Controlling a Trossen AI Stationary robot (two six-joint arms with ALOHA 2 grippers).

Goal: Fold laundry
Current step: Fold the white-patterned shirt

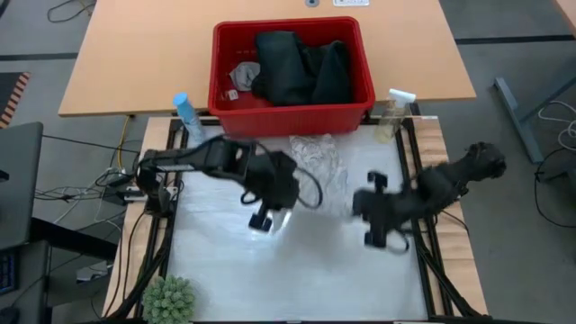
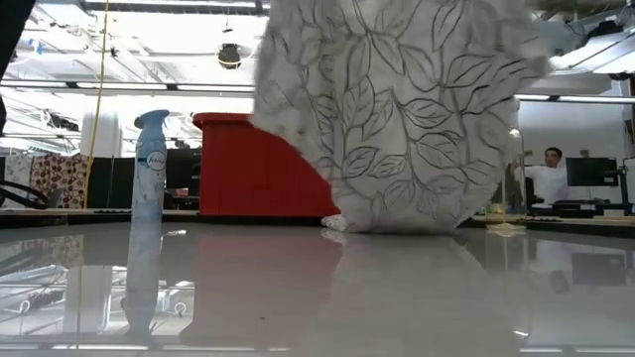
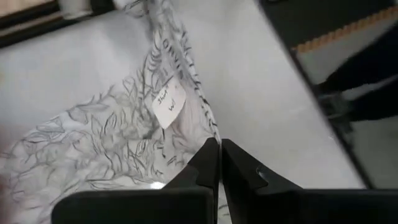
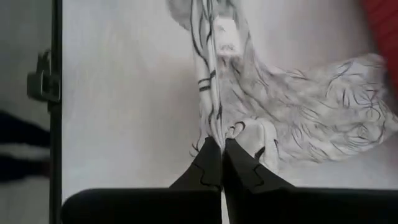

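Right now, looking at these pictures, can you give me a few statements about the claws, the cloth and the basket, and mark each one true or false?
1. Both claws, left claw and right claw, are shut on the leaf-print cloth. True.
2. The cloth lies flat, folded. False: it hangs lifted above the table.
3. The red basket holds dark garments. True.
4. The spray bottle lies on its side. False: it stands upright.
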